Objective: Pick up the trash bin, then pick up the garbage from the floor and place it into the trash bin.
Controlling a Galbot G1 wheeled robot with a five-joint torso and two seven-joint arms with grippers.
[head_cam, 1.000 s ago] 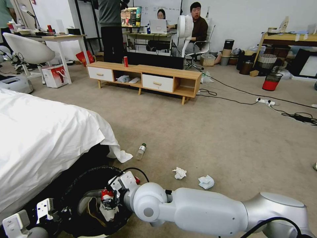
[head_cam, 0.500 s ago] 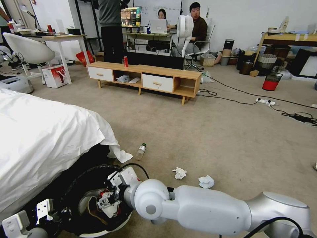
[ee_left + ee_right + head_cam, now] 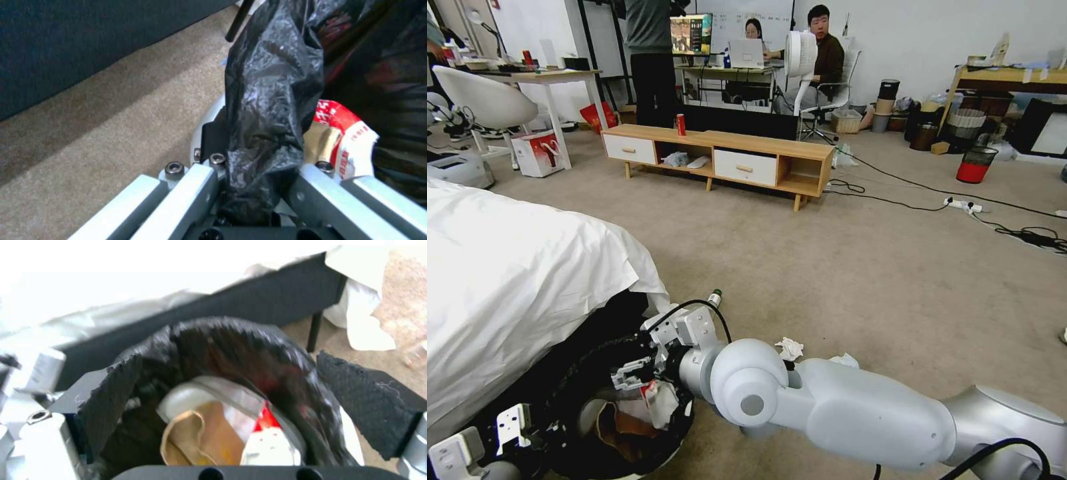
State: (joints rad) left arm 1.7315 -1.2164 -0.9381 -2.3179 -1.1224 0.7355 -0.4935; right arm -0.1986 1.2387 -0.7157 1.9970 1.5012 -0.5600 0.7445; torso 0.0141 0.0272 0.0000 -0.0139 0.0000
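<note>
At the near left, beside the white-sheeted bed, I have the trash bin held up off the carpet: my left gripper is clamped on its rim, with the crinkled black liner bunched between the fingers. My right gripper hangs just over the bin's mouth with its jaws spread and nothing between them. Inside the bin I can see a tan cardboard tray, a red-and-white packet and something pale, so I judge the first part of the task done and a fair share of the litter already in. What is left lies on the carpet to the right of the bin: a clear bottle with a green cap, partly hidden behind my right wrist, one crumpled tissue just past my right forearm, and a second tissue peeking out beside it. By my reckoning three pieces remain, all near and within a short reach of the bin
</note>
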